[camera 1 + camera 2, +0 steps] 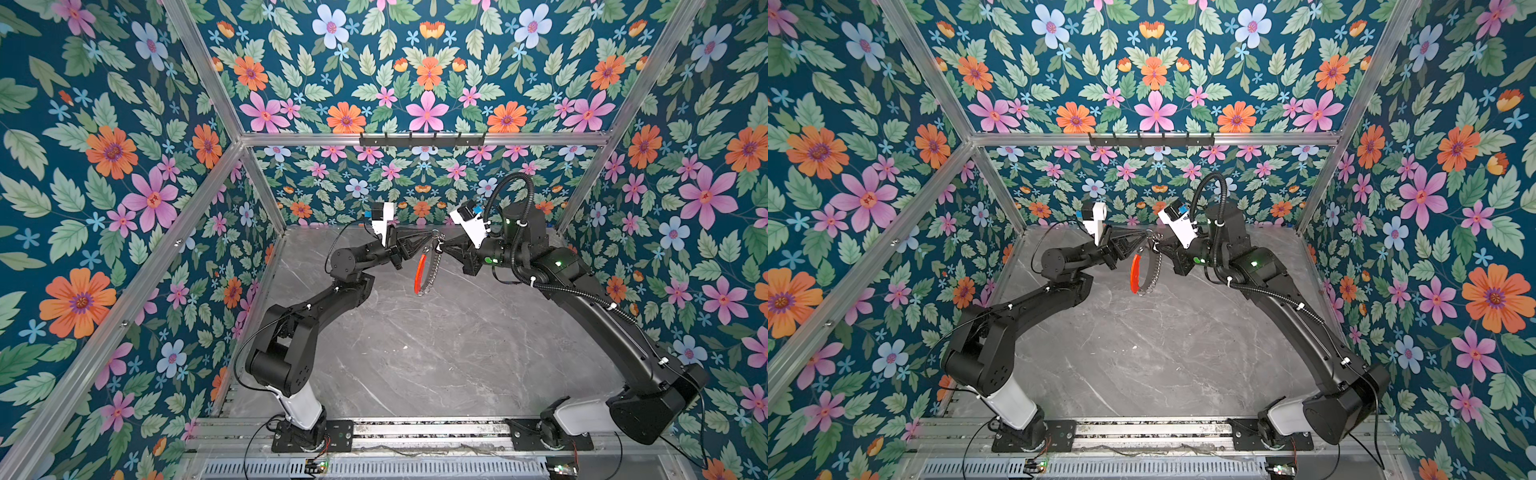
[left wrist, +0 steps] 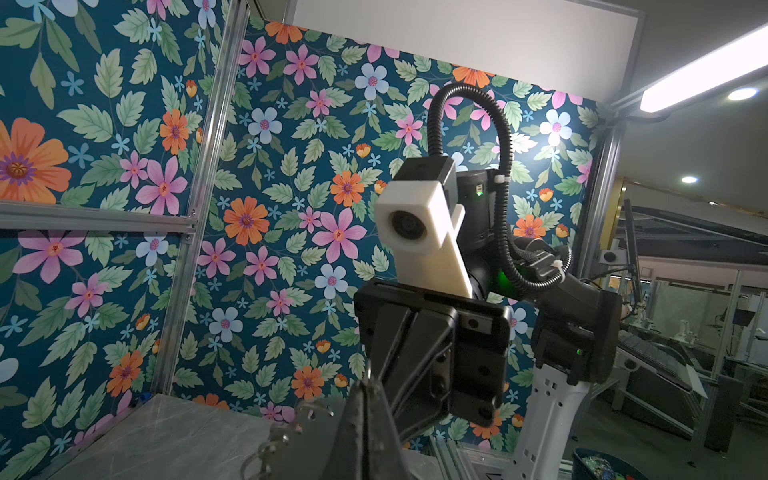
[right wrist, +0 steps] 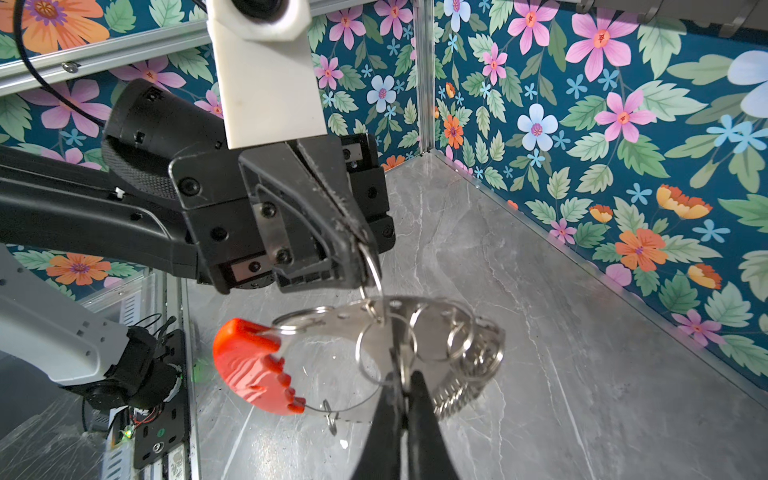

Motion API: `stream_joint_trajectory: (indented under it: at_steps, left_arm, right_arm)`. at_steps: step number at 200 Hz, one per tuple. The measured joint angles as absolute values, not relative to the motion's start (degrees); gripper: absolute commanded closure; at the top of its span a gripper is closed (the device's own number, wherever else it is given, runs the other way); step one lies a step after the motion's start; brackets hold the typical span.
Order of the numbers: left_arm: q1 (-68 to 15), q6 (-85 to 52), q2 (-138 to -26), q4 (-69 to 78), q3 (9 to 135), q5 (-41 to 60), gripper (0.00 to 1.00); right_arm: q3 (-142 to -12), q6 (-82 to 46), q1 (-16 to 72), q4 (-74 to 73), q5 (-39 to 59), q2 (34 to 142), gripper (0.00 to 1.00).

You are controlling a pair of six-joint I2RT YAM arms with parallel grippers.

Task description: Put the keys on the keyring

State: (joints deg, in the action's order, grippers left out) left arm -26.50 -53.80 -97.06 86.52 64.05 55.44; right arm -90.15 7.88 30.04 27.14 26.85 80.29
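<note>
Pinching small silver rings [image 3: 375, 268] of the keyring [image 1: 424, 268] with left gripper [image 1: 431, 237] and right gripper [image 1: 440, 248], both pressed shut, and holding it aloft, well above the grey table [image 1: 415, 353]

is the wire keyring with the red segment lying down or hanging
Hanging: wire keyring with red segment dangles from left gripper and right gripper, above grey marble table.

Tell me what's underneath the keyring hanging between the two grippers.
Bare grey marble table shows under the keyring, also through its loop; it appears to hang clear. The right gripper hides the patch beneath the rings it grips.
</note>
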Motion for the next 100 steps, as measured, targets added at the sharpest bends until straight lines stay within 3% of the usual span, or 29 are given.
stream_joint_trajectory:
  at_steps: [24, 41, 55, 100]
  left_arm:
    - [-26.46, -53.65, -97.06, 86.54, 63.68, 55.44, 1.0]
    - [-26.46, -53.23, -96.99, 86.37, 63.11, 55.37, 1.0]
    - [-26.35, -51.94, -96.53, 85.38, 62.22, 54.94, 1.0]
    - [-27.94, -44.31, -97.03, 77.8, 60.16, 53.91, 1.0]
  right_arm:
    - [-90.04, 7.86, 30.04, 27.07, 26.83, 80.29, 1.0]
    - [-89.97, 7.81, 30.04, 27.09, 26.74, 80.29, 0.71]
    - [-89.38, 7.68, 30.04, 27.18, 25.45, 80.29, 0.59]
    - [-84.03, 5.98, 28.16, 26.89, 20.05, 78.54, 0.53]
